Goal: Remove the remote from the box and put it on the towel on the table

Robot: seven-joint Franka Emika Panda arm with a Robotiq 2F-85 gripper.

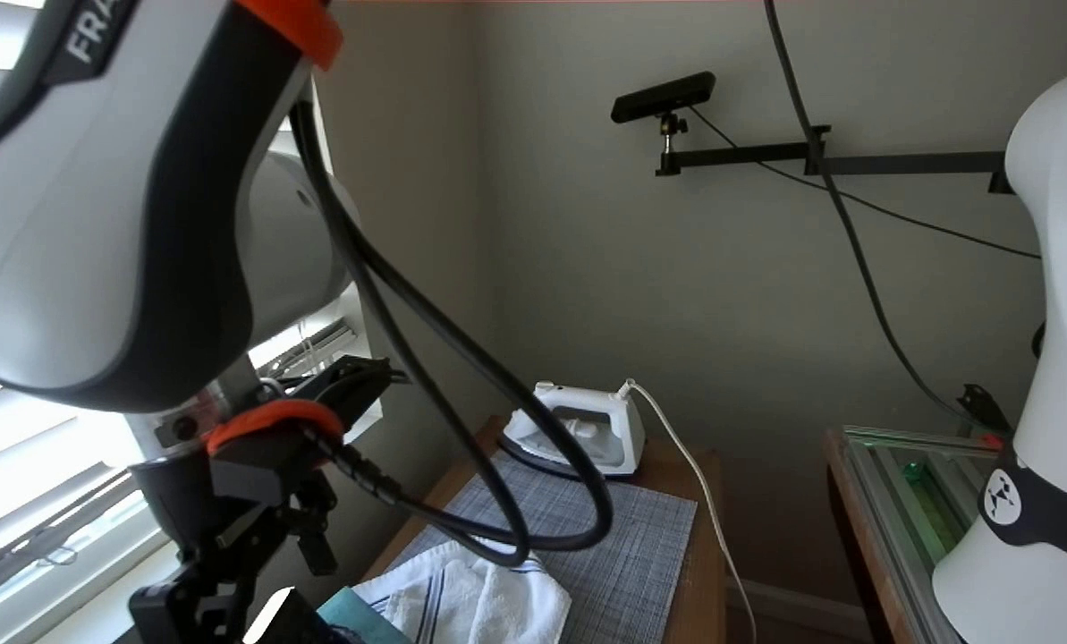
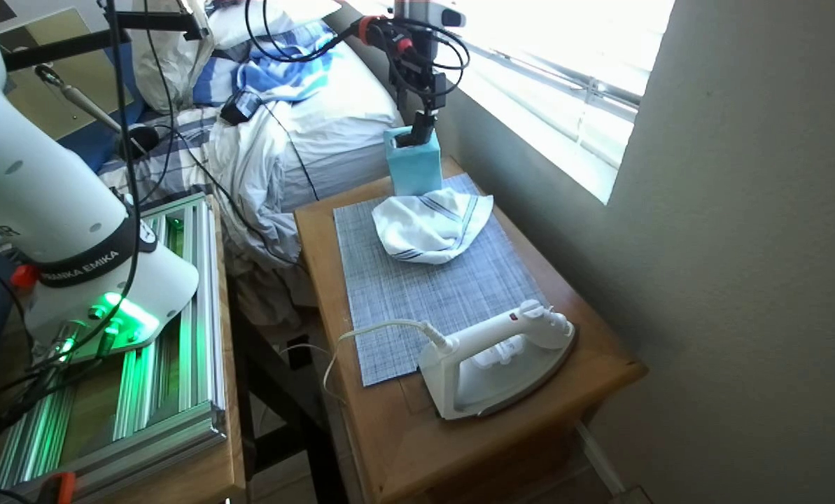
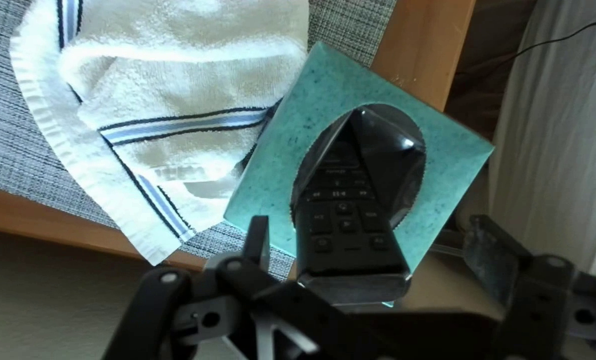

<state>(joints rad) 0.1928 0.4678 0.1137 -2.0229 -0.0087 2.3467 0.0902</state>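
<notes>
The gripper (image 3: 368,225) is positioned at the top of the blue-green box (image 3: 452,157), its two fingers (image 3: 258,242) spread wide to either side of the remote (image 3: 350,232); a clear gap is seen on each side, so the remote is straddled but not gripped. In the wrist view, the remote is seen partly inside the box: its far end is sunk in the oval hole in the top, where a dark, shiny lining (image 3: 395,145) is also seen, while its near end is raised past the rim at a slant, with its buttons turned toward the camera. Just beside the box, the towel (image 3: 188,85), white with blue and black stripes, is laid in loose folds; whether it is touched by the box cannot be fairly told. In an exterior view, the box is shown upright at the far end of the wooden table (image 2: 564,392), and the towel is spread on a grey woven mat (image 2: 403,294). At the near end, a white iron (image 2: 504,383) is set flat by the edge of the mat, its pale cord (image 2: 382,324) hung over the side of the table. Beyond the table a rumpled bed (image 2: 347,133) is seen, and a bright window (image 2: 564,70) is shown along one side.
</notes>
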